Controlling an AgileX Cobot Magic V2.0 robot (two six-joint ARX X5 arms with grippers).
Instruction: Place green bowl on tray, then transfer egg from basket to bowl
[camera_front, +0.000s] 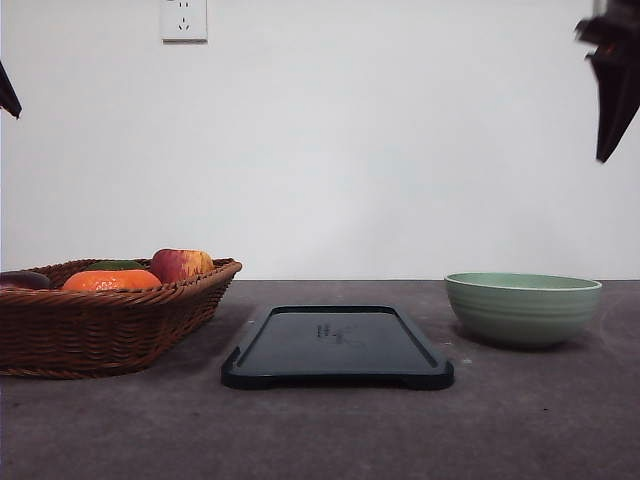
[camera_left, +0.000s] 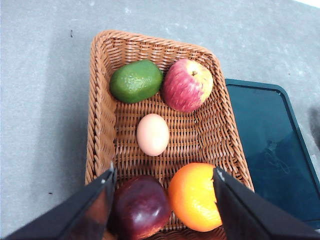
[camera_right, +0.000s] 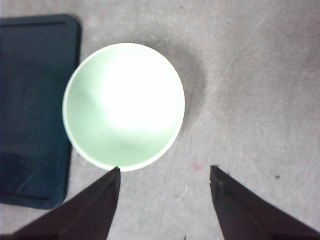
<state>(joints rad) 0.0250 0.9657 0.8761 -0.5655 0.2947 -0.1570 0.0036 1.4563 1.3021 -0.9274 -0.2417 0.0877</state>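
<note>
My left tool hangs spread wide above the woven wicker basket, grasping nothing. The smooth tan egg lies mid-basket, apart from the 4 fruits: lime, apple, orange, plum. My right tool is released too, high over bare grey table just beside the ribbed green bowl. The bowl sits right of the glossy black tray, not touching; open table lies between.

Both pincers have matte black, wedge-shaped fingers (tapering to pale-edged tips).
</note>
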